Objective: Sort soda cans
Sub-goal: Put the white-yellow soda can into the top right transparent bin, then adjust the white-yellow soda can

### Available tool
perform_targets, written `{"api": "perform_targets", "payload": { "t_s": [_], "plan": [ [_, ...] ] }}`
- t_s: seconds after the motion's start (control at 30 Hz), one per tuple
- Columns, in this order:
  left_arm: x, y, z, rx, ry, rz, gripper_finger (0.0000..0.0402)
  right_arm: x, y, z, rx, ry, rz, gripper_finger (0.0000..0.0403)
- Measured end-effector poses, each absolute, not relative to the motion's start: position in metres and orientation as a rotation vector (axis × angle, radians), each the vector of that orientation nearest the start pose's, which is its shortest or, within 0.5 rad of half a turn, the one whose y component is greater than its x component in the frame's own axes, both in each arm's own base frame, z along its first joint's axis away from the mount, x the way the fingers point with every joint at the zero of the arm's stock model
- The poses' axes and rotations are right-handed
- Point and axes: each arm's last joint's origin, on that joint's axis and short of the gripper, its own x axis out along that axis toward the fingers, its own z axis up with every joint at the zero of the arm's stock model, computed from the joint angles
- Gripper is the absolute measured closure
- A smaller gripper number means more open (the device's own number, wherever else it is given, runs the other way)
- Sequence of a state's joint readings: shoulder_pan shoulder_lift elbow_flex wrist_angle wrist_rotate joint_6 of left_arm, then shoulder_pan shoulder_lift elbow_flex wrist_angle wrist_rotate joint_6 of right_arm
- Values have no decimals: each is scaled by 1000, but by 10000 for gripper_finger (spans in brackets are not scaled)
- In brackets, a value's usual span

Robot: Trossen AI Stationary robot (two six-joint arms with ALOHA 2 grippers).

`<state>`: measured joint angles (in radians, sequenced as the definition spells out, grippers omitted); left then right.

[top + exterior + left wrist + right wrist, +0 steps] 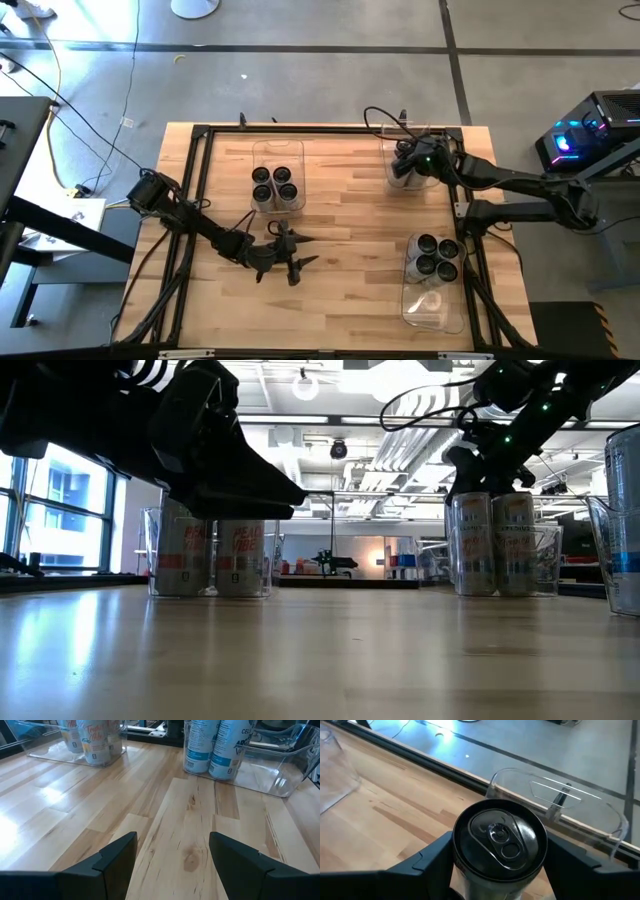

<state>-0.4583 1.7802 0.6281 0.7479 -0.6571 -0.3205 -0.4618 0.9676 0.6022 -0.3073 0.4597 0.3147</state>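
My right gripper point(405, 165) hangs over the clear bin point(520, 775) at the table's far right and is part open around a soda can point(500, 837) with a dark top. In the low view this can point(475, 545) stands beside another can point(516, 545) in that bin. My left gripper point(303, 252) waits open near the table's front, left of centre, with nothing between its fingers point(115, 860). Several more cans point(276, 185) stand in a bin at the far centre, and several others point(434, 256) in a bin at the near right. My right gripper has the can's upper wall point(462, 872), just under the rim, between its two fingers point(430, 860), one on either side. The fingers come from above, slanting down. The can stands upright, its foot about level with the neighbouring can's in the bin.
The far centre bin point(277, 148) and the near right bin point(430, 308) are clear plastic; the near right one has free floor at its near end. A dark frame point(200, 135) runs round the table's edge. Bare wood point(350, 215) lies between the bins.
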Motion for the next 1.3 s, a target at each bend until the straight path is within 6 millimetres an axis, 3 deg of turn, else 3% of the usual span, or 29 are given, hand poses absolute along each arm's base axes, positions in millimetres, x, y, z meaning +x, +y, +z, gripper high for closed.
{"api": "perform_targets", "payload": {
  "t_s": [0.17, 0.37, 0.73, 0.9, 1.1, 1.2, 1.3],
  "plan": [
    [288, -122, 127, -102, 307, 248, 161, 168, -97, 230, 298, 561, -944, 148],
    [288, -122, 127, -103, 307, 248, 161, 168, -97, 230, 306, 566, -936, 113],
    [288, -122, 127, -103, 307, 248, 161, 168, -98, 235, 241, 554, -916, 108],
    [288, -122, 127, -107, 307, 249, 161, 164, -97, 274, 209, 475, -914, 107],
    [288, -122, 126, -115, 306, 251, 161, 144, -90, 322, 287, 553, -1002, 107],
    [288, -122, 126, -111, 307, 250, 161, 134, -91, 326, 365, 673, -1043, 107],
    [288, -123, 126, -110, 307, 250, 161, 129, -97, 317, 432, 786, -1098, 107]
  ]
}}
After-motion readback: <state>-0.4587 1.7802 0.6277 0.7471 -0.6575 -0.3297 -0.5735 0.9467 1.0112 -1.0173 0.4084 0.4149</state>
